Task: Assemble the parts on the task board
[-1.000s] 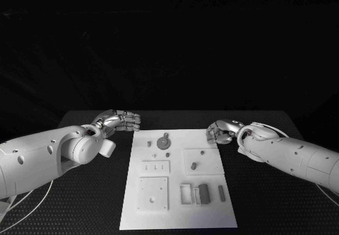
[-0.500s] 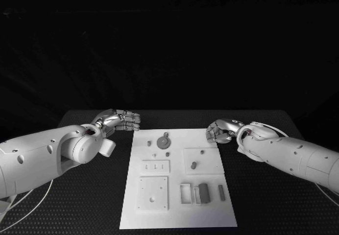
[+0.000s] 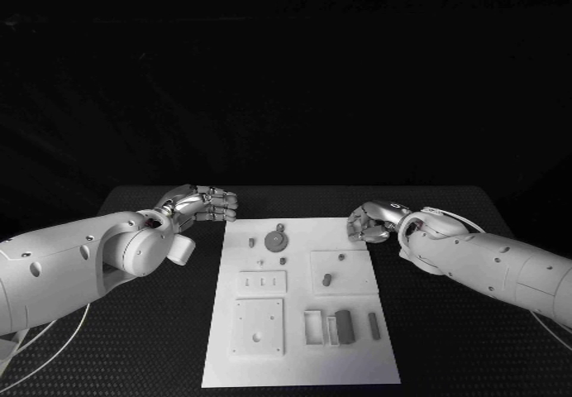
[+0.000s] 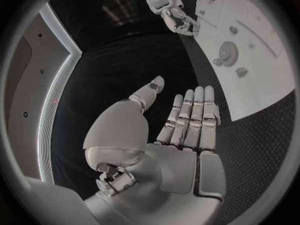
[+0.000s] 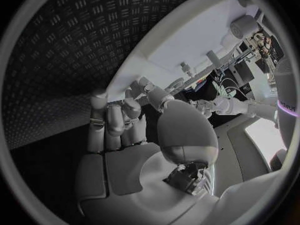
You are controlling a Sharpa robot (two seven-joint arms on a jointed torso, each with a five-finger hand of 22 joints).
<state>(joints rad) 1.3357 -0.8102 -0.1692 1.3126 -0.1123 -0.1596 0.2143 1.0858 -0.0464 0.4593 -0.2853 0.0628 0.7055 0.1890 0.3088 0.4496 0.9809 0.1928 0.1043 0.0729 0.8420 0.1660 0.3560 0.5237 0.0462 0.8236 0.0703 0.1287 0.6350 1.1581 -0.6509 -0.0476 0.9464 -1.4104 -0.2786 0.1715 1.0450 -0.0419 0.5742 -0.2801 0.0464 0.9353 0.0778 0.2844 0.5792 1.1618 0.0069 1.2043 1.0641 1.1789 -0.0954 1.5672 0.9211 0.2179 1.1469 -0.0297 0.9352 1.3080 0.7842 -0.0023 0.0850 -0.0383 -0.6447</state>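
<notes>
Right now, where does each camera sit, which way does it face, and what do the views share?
Head view: on the robot's head, looking down at the table and white board; both arms, left hand and right hand show.
Left wrist view: behind the left hand, facing over the board; the right hand shows beyond.
Right wrist view: behind the right hand, facing the board's edge.
Shared: all three show the board.

The scene is dim and almost without colour; the background above the black textured table (image 3: 155, 331) is fully dark. The flat white task board (image 3: 298, 364) and the white arms are the brightest surfaces, without harsh glare. Both wrist views bend straight edges strongly, inside a dark round frame.
</notes>
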